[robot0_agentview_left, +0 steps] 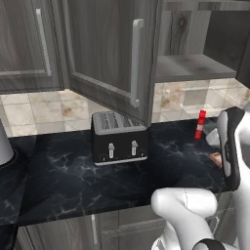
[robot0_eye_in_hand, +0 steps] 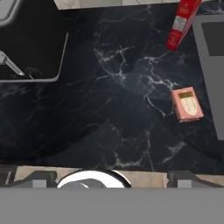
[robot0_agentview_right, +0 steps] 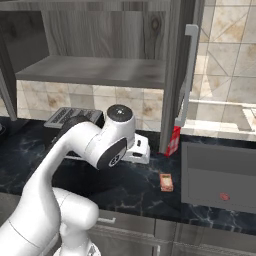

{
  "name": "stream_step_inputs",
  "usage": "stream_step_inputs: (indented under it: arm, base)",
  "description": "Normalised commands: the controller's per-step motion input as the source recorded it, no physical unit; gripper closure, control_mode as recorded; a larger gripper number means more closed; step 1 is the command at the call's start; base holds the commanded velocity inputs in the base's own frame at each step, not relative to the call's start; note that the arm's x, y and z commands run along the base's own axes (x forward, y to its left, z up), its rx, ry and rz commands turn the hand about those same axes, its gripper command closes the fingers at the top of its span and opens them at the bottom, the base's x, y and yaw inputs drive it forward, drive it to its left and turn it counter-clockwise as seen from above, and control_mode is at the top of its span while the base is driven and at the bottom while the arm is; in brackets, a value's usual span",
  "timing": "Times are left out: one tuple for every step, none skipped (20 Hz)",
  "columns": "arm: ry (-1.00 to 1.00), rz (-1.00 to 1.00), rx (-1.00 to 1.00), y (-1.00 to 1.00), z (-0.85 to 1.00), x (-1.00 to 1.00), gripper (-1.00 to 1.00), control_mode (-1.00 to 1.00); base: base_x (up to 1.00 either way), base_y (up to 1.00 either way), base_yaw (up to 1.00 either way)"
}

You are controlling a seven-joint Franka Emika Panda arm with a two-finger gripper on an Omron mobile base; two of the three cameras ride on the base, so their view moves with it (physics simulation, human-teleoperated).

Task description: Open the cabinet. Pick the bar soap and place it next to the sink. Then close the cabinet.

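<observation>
The cabinet (robot0_agentview_left: pixel 193 66) stands open, its left door (robot0_agentview_left: pixel 112 49) swung out over the toaster and its right door (robot0_agentview_right: pixel 176 75) seen edge-on. Its pale shelf (robot0_agentview_right: pixel 95 70) is bare. The bar soap (robot0_agentview_right: pixel 166 182), a small tan-pink block, lies flat on the black countertop just left of the sink (robot0_agentview_right: pixel 215 160). In the hand view the soap (robot0_eye_in_hand: pixel 187 104) sits beside the sink's grey rim (robot0_eye_in_hand: pixel 203 65). My gripper (robot0_eye_in_hand: pixel 112 178) hangs open above the counter, left of the soap and apart from it, with nothing between its fingers. The arm half hides the soap (robot0_agentview_left: pixel 215 158) in the left base view.
A black toaster (robot0_agentview_left: pixel 118 136) stands on the counter under the open left door. A slim red-and-white bottle (robot0_agentview_right: pixel 173 140) stands by the sink's back left corner, below the right door. Another shut wall cabinet (robot0_agentview_left: pixel 29 44) is at far left.
</observation>
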Motion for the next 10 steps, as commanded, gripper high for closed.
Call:
stream_step_inputs:
  arm:
    - [-0.10,-0.11,0.00,0.29,0.09,0.01,-1.00,-1.00]
    - [-0.12,-0.12,0.00,0.29,0.11,0.04,-1.00,-1.00]
    - [-0.14,-0.12,0.00,0.32,0.20,0.00,-1.00,-1.00]
    - [-0.14,-0.11,0.00,0.36,0.26,0.00,-1.00,-1.00]
    - [-0.14,-0.11,0.00,0.37,0.29,0.00,-1.00,-1.00]
    - [-0.15,-0.10,0.00,0.41,0.37,0.00,-1.00,-1.00]
    - [-0.15,-0.09,0.00,0.43,0.42,0.00,-1.00,-1.00]
    - [-0.13,-0.08,0.00,0.40,0.45,-0.04,-1.00,-1.00]
    - [-0.13,-0.07,0.00,0.38,0.46,-0.14,-1.00,-1.00]
    - [-0.10,-0.08,0.00,0.33,0.41,-0.20,-1.00,-1.00]
  base:
    - [0.00,0.00,0.00]
    - [0.00,0.00,0.00]
    - [0.00,0.00,0.00]
    - [0.00,0.00,0.00]
    - [0.00,0.00,0.00]
    - [0.00,0.00,0.00]
    - [0.00,0.00,0.00]
    - [0.00,0.00,0.00]
    - [0.00,0.00,0.00]
    - [0.00,0.00,0.00]
